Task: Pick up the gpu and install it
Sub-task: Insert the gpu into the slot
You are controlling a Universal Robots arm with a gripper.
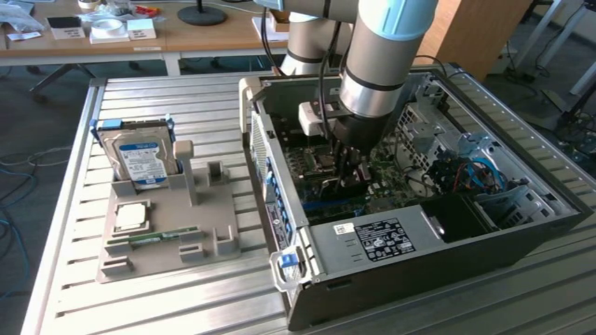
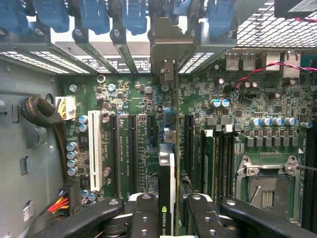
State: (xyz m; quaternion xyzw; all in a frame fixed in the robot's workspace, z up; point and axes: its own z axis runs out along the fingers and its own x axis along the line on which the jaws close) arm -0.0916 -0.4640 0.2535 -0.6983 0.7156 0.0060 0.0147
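Black and jointed, the two fingers (image 2: 141, 218) of the end effector (image 2: 167, 214) are clamped from either side on the gpu (image 2: 167, 163), which shows edge-on as a thin upright card with a small green logo at its nearest end. The card stands inside the computer case (image 1: 419, 265), over the green motherboard (image 2: 143, 99), in line with the dark expansion slots and between a white slot (image 2: 94, 148) on one side and the bare processor socket (image 2: 265, 188) on the other. Whether its lower edge is fully seated cannot be told. Past it, the card's metal end bracket (image 2: 168, 44) reaches the case's rear wall, among the slot covers under a row of blue clips (image 2: 94, 15). In the exterior view the arm (image 1: 382, 56) comes down into the open case, which lies on a slatted metal table (image 1: 93, 307). To the exterior view's left, just beside the case, a grey holder tray (image 1: 149, 258) carries a hard drive (image 1: 142, 157) standing upright, a square processor chip (image 1: 128, 215) and a narrow memory stick (image 1: 158, 237) lying flat. Farthest back is a wooden table (image 1: 214, 35) with small boxes.
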